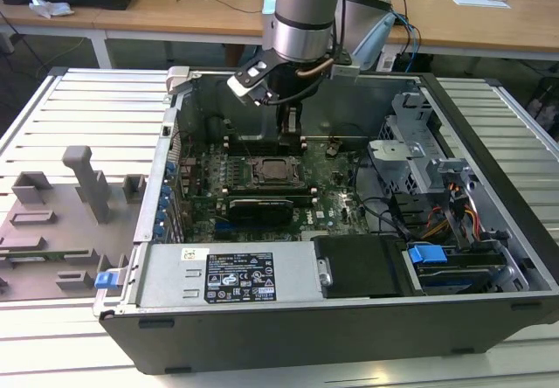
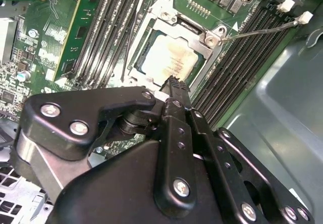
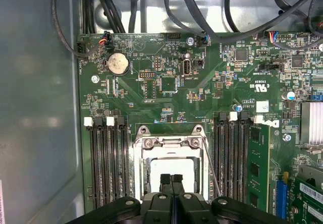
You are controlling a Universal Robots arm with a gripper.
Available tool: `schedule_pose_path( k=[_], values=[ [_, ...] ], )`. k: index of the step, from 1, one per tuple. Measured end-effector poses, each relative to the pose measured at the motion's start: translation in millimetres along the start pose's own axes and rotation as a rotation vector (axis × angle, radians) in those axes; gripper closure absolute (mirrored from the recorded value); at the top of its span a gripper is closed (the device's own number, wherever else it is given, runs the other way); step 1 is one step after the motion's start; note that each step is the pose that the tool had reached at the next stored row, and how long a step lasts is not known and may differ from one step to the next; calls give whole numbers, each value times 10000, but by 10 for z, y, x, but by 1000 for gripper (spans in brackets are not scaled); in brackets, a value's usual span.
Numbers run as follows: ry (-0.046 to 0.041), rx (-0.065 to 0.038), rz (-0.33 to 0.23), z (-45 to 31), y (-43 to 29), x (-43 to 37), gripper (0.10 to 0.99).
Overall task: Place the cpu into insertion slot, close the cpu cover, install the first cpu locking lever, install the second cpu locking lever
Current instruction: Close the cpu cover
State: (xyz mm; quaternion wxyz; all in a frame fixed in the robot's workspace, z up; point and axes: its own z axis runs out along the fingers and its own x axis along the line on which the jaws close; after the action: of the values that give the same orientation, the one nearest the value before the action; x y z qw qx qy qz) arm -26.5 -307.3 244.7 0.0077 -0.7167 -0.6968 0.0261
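the pale square cpu (image 2: 174, 57) sits under the lowered silvery cpu cover (image 2: 203, 62), thin wire levers (image 2: 262, 30) seemingly unlatched, black hand (image 3: 170, 179) closed on nothing.

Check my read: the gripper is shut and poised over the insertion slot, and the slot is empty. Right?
Not quite. The insertion slot is not empty: the cpu lies in it, its pale metal top showing through the window of the cpu cover in the second wrist view. The rest holds: the gripper is shut and poised over the slot.
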Motion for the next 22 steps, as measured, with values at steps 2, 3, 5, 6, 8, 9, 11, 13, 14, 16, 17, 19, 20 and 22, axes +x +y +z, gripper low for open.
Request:
schedule_pose_path(
  k=[2,3,5,6,8,9,11,13,14,16,17,19,20,22],
  values=[
    [0,0,0,-13,-1,0,980],
    [0,0,0,-23,-1,-1,980],
    [0,0,0,-38,-2,-1,980],
    [0,0,0,-45,-2,-1,980],
    [0,0,0,-58,-3,-2,980],
    [0,0,0,-65,-3,-2,980],
    [0,0,0,-77,-4,-2,980],
    [0,0,0,-99,-5,-3,980],
    [0,0,0,-106,-5,-3,980],
    [0,0,0,-127,-6,-3,980],
    [0,0,0,-135,-6,-4,980],
    [-1,0,0,-151,-7,-4,980],
    [0,0,0,-162,-8,-4,980],
    [0,0,-1,-199,-9,-5,980]
  ],
)
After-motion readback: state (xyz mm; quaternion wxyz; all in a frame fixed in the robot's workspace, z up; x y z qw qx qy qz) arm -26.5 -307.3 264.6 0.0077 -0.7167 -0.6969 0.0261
